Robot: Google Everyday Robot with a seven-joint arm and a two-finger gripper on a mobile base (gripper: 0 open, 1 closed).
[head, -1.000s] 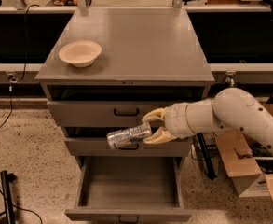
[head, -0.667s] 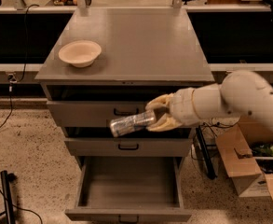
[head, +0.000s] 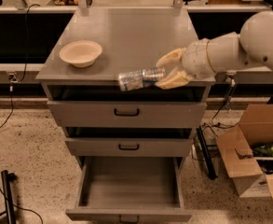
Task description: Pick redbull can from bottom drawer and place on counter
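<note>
My gripper point(head: 166, 71) is shut on the redbull can point(head: 138, 79), a slim silvery can with bluish patches, held lying sideways at the front edge of the counter point(head: 126, 36), right of centre. The cream fingers point(head: 172, 80) clasp the can's right end. The arm comes in from the right. The bottom drawer point(head: 129, 190) stands pulled open below and shows nothing inside. The cream shallow bowl point(head: 80, 53) sits on the counter at the front left, apart from the can.
Two shallower grey drawers point(head: 126, 113) are shut above the open one. An open cardboard box point(head: 255, 150) stands on the floor to the right. Black cables point(head: 5, 195) lie on the floor at the left. A long shelf point(head: 126, 1) runs behind the cabinet.
My gripper has risen with the can from in front of the middle drawers up to the counter's front edge, moving slightly right.
</note>
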